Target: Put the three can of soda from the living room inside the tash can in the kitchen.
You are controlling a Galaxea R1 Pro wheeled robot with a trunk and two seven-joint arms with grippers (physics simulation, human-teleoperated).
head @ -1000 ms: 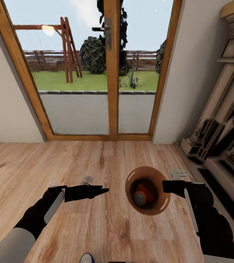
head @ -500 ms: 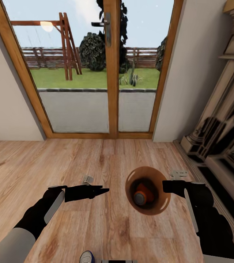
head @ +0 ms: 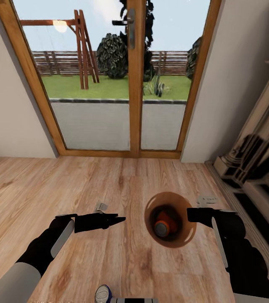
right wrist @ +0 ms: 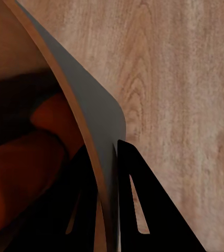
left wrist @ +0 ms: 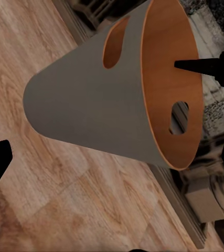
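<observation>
Head view: the right gripper [head: 190, 215] stays pinched on the tash can's [head: 184, 240] rim, an orange soda can [head: 164, 223] inside. The camera has swung slightly; a blue soda can [head: 103, 293] lies nearer below, awaiting pickup. The left gripper [head: 119, 219] hangs open, empty.
</observation>
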